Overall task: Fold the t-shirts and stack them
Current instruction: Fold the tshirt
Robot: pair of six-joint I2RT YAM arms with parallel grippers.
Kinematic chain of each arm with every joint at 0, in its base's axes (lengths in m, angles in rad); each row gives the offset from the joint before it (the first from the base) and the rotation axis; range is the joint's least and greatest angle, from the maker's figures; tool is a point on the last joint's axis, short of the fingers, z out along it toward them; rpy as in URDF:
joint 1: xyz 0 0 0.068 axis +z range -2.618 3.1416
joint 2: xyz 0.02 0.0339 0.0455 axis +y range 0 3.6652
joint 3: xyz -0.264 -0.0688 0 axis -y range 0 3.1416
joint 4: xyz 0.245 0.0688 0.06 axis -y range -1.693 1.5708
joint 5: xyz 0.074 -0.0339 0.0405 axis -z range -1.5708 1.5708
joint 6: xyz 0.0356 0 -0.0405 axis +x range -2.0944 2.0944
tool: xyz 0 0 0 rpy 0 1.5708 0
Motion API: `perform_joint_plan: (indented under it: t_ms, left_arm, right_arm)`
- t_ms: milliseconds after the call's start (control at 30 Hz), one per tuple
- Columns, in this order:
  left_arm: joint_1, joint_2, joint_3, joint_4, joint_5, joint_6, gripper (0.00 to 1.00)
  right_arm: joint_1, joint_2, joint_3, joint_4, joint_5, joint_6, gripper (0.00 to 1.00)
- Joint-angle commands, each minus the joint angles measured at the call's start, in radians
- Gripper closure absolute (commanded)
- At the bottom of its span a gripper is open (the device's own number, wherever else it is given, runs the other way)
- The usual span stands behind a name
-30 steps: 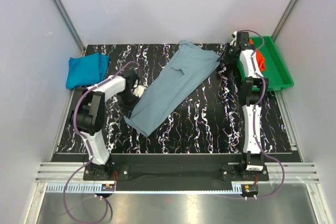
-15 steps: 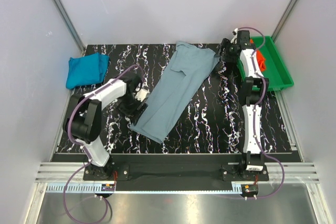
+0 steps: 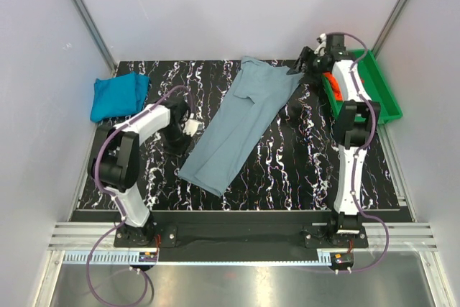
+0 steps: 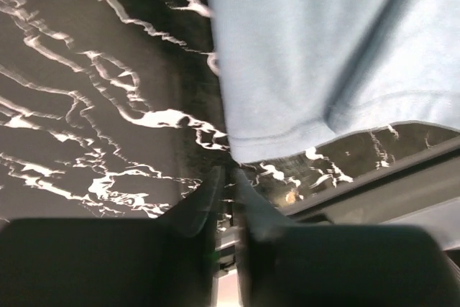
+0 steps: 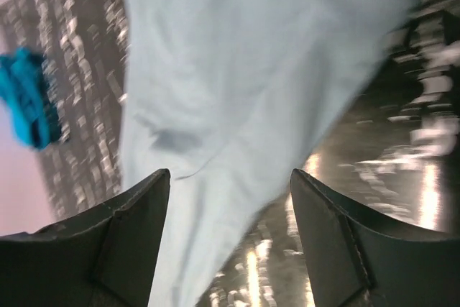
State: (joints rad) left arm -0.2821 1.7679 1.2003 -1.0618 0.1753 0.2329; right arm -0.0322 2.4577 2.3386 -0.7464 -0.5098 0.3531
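Note:
The grey-blue t-shirt (image 3: 237,124) lies on the black marbled table (image 3: 287,170) as a long narrow strip, folded lengthwise and running diagonally from the back to the front left. My left gripper (image 3: 187,129) sits just off its left edge. In the left wrist view this gripper (image 4: 230,172) is shut with nothing between the fingers, and a hemmed corner of the shirt (image 4: 309,55) lies beyond the tips. My right gripper (image 3: 307,64) hangs open over the shirt's far end (image 5: 237,70). The teal t-shirt (image 3: 118,95) is bunched at the back left. The orange-red t-shirt (image 3: 328,79) shows in the green tray.
The green tray (image 3: 379,90) stands at the back right, partly behind the right arm. White walls and metal posts close in the table on three sides. The table's front edge rail (image 4: 388,177) shows in the left wrist view.
The right gripper opened, let go of the shirt's far end and rose. The left gripper opened, then closed again; the shirt's near end swung right.

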Motion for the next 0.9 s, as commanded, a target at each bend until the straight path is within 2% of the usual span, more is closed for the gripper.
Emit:
perform_joint_plan:
  t_ms: [0, 33, 200, 333, 667, 867]
  left_arm:
    - [-0.002, -0.007, 0.099, -0.046, 0.079, 0.011, 0.94]
    - [-0.003, -0.005, 0.143, -0.067, 0.096, 0.011, 1.00]
    - [-0.006, 0.040, 0.231, -0.112, 0.131, 0.029, 1.00]
    - [-0.006, 0.103, 0.272, -0.122, 0.214, 0.036, 1.00]
    - [-0.034, 0.232, 0.245, -0.081, 0.242, 0.031, 1.00]
    - [-0.039, 0.310, 0.266, -0.063, 0.234, 0.002, 1.00]
  right_arm:
    - [0.096, -0.028, -0.064, 0.035, -0.162, 0.090, 0.25]
    - [0.107, -0.022, -0.068, 0.042, -0.185, 0.095, 0.26]
    - [0.169, 0.046, -0.052, 0.047, -0.182, 0.106, 0.27]
    - [0.183, 0.086, -0.029, 0.042, -0.158, 0.095, 0.27]
    - [0.166, 0.083, -0.055, 0.019, -0.139, 0.067, 0.27]
    - [0.156, 0.125, -0.019, -0.016, -0.050, 0.031, 0.27]
